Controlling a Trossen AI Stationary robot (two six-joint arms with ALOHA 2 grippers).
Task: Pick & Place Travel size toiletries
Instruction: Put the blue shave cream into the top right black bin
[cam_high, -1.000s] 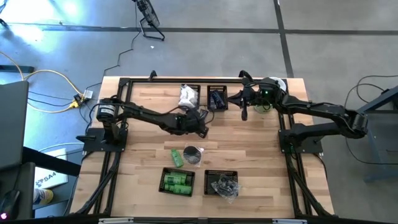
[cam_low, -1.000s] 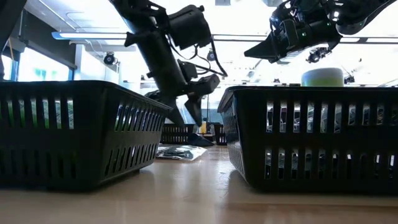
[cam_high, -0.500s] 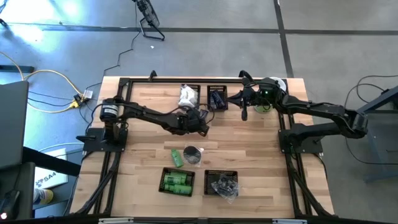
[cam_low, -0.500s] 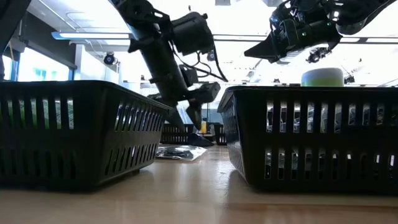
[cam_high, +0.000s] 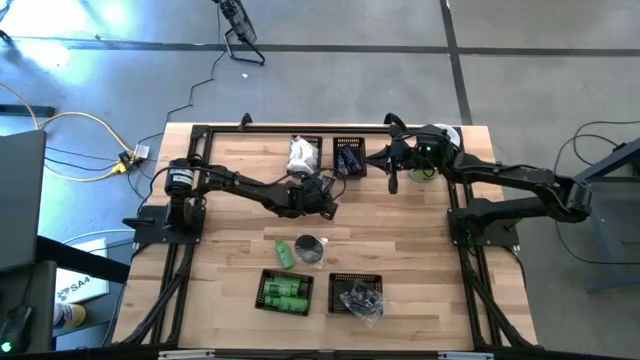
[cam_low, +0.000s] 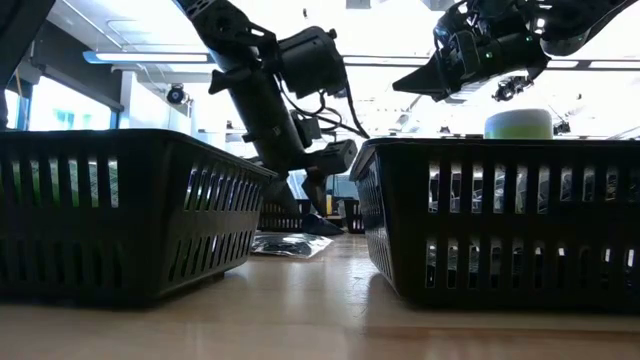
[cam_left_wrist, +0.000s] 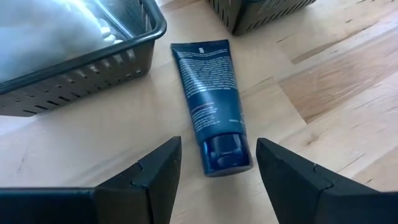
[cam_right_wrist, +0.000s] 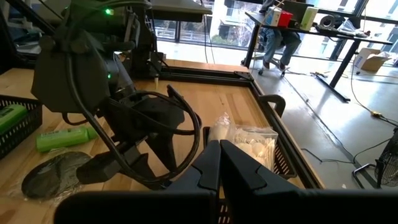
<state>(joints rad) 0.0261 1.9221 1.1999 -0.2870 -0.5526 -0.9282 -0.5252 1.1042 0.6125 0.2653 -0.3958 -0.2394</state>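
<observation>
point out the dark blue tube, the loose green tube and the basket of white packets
dark blue tube (cam_left_wrist: 211, 102), left wrist view, middle of its printed body
loose green tube (cam_high: 284, 252), high view, middle of its body
basket of white packets (cam_left_wrist: 134, 53), left wrist view, its slotted side wall

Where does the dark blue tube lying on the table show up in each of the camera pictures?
High view: hidden under the left pincer, near the far baskets.
Low view: a dark shape on the table below that pincer, possibly the tube; too unclear to say.
Left wrist view: dark blue tube lies flat between the open fingers, cap toward the camera.
Right wrist view: not visible.
Shared landmark: the basket of white packets, beside the tube.
</observation>
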